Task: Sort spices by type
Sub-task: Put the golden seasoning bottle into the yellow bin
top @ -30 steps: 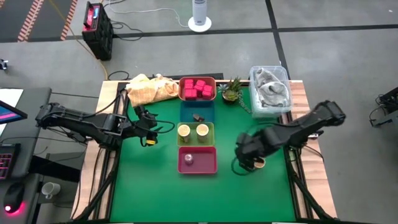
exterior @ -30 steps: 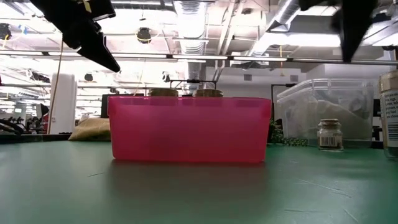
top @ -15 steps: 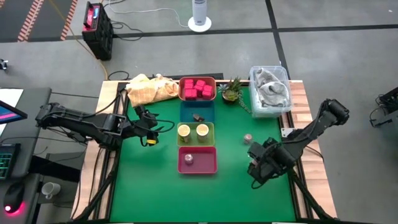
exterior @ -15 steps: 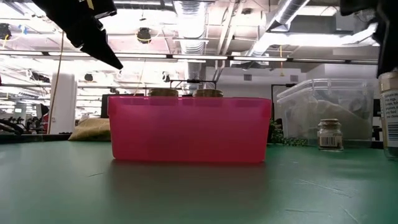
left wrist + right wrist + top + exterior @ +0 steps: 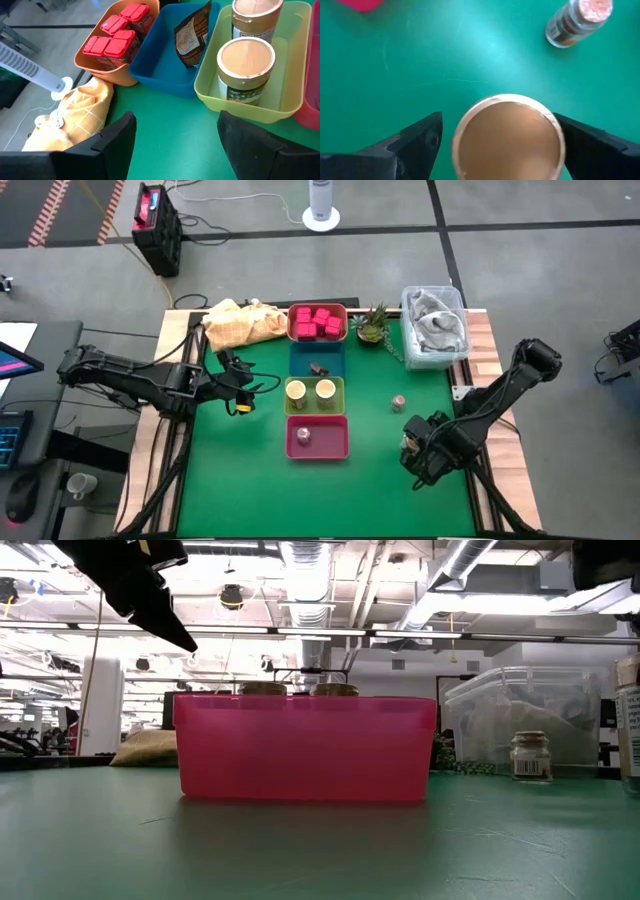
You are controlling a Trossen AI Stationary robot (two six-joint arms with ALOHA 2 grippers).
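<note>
On the right side of the green-topped desk (image 5: 250, 470), my right hand (image 5: 507, 142) straddles a tan cylindrical tin with a cream lid (image 5: 508, 135), fingers wide apart and not yet touching it. I judge I should centre, lower, then close evenly on the wall below the lid. A small glass jar of pinkish spice (image 5: 399, 402) stands just beyond. My left hand (image 5: 175, 145) waits open by the left edge, facing the yellow-green tray (image 5: 300, 30) with two matching tins (image 5: 247, 65). Labels are printed but unreadable.
</note>
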